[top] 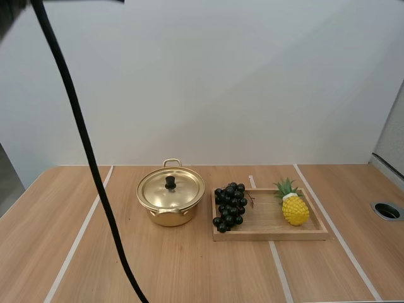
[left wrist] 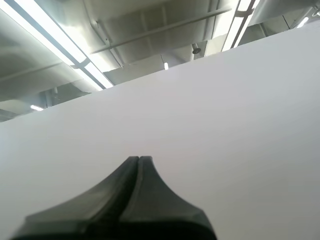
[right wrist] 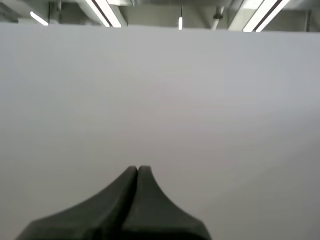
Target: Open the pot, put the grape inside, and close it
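A gold pot (top: pixel 170 201) stands near the table's middle, its lid (top: pixel 171 189) on, with a black knob (top: pixel 170 182) on top. Just right of it, a bunch of dark grapes (top: pixel 230 206) lies on the left end of a wooden tray (top: pixel 271 232). My left gripper (left wrist: pixel 138 159) is shut on nothing, its fingers together as one dark wedge against a white wall. My right gripper (right wrist: pixel 137 169) is shut the same way, also facing the white wall.
A yellow toy pineapple (top: pixel 294 206) lies on the tray's right half. A round hole (top: pixel 387 211) sits in the table near its right edge. White lines run across the wooden tabletop (top: pixel 76 252).
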`<state>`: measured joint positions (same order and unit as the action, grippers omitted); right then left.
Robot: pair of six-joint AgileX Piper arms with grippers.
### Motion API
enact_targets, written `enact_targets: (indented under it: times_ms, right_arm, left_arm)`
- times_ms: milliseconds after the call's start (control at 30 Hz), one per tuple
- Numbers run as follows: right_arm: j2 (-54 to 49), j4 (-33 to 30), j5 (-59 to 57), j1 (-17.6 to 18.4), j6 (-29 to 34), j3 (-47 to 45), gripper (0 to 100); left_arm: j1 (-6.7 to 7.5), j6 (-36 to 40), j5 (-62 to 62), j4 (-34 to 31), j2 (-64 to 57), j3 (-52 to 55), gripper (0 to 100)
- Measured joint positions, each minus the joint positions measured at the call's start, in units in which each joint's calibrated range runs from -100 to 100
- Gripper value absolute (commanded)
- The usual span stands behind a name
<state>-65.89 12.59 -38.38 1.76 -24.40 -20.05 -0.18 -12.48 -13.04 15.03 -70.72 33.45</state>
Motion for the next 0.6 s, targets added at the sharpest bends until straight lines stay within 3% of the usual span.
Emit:
enact_targets:
  times_ms: [100,233,300,433,600]
  right_arm:
    - [8.2,-7.2,-12.3,0.0,6.2,12.8,0]
    - [19.6,-16.0,-31.8,0.0,11.4,28.8,0]
    - [24.7,-17.0,-41.2,0.0,11.8,36.5,0]
    - [33.6,-15.9,-56.3,0.0,12.3,47.1,0]
    - [40.4,-14.0,-60.8,0.0,12.0,51.1,0]
  left_arm:
    - [0.00,4.9,-10.2,-2.6,7.1,-10.5,0]
    - [-1.25,15.2,-22.8,-12.9,15.4,-24.3,0]
    - [-1.59,19.6,-31.0,-17.7,19.8,-31.2,0]
    - [-1.75,22.4,-45.7,-20.5,28.0,-42.9,0]
    - [-1.75,21.9,-67.3,-21.1,37.2,-55.2,0]
